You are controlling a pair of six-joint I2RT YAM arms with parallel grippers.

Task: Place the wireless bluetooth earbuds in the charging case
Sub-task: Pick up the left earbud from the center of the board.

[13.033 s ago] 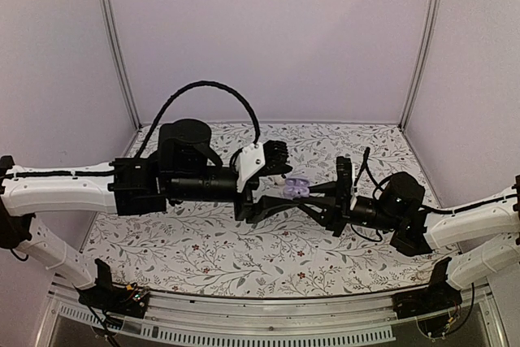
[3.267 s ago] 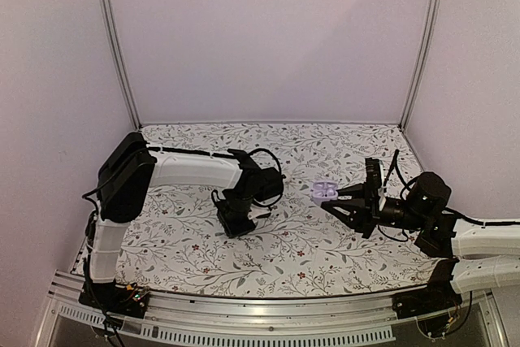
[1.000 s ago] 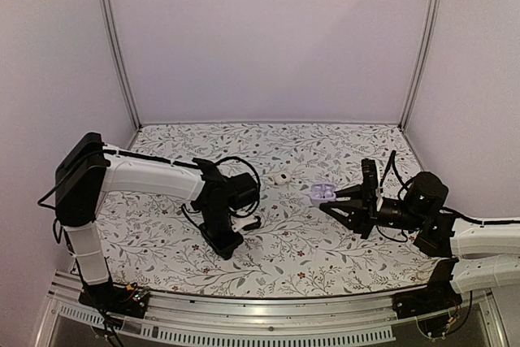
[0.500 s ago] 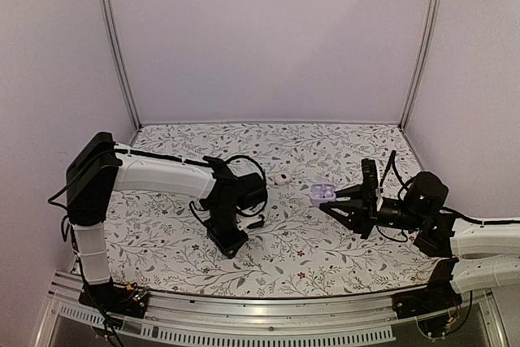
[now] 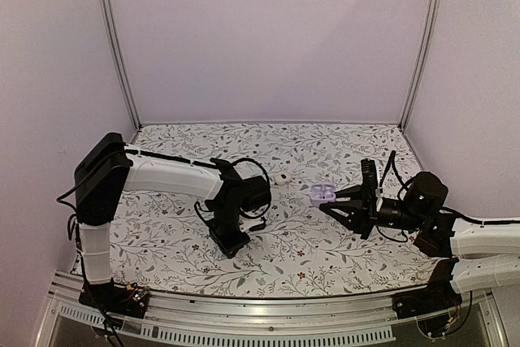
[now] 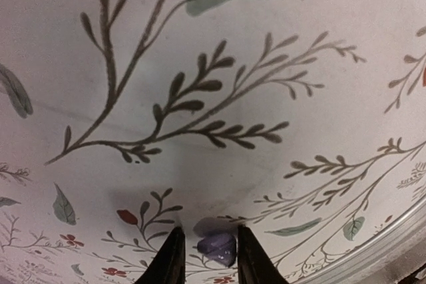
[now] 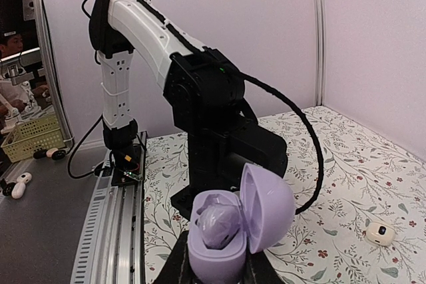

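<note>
In the left wrist view a small purple earbud (image 6: 218, 247) lies on the flowered table between the tips of my left gripper (image 6: 209, 257). It rests against the right finger (image 6: 251, 261), with a small gap to the left one, so the jaws are narrowly open. From above, the left gripper (image 5: 231, 243) points down at the table and hides that earbud. My right gripper (image 7: 216, 267) is shut on the base of the purple charging case (image 7: 265, 207), held above the table (image 5: 322, 193) with its lid open. Another purple earbud (image 7: 223, 221) sits in the case.
A small white rounded case (image 5: 281, 178) lies on the table between the arms, also visible as the white case (image 7: 381, 233) at the right. The aluminium rail (image 5: 244, 314) runs along the near edge. Walls close the back and both sides.
The left arm has shifted a little to the right over the table, and its jaws have closed from wide open to a narrow gap around the earbud. The right arm and case have not moved.
</note>
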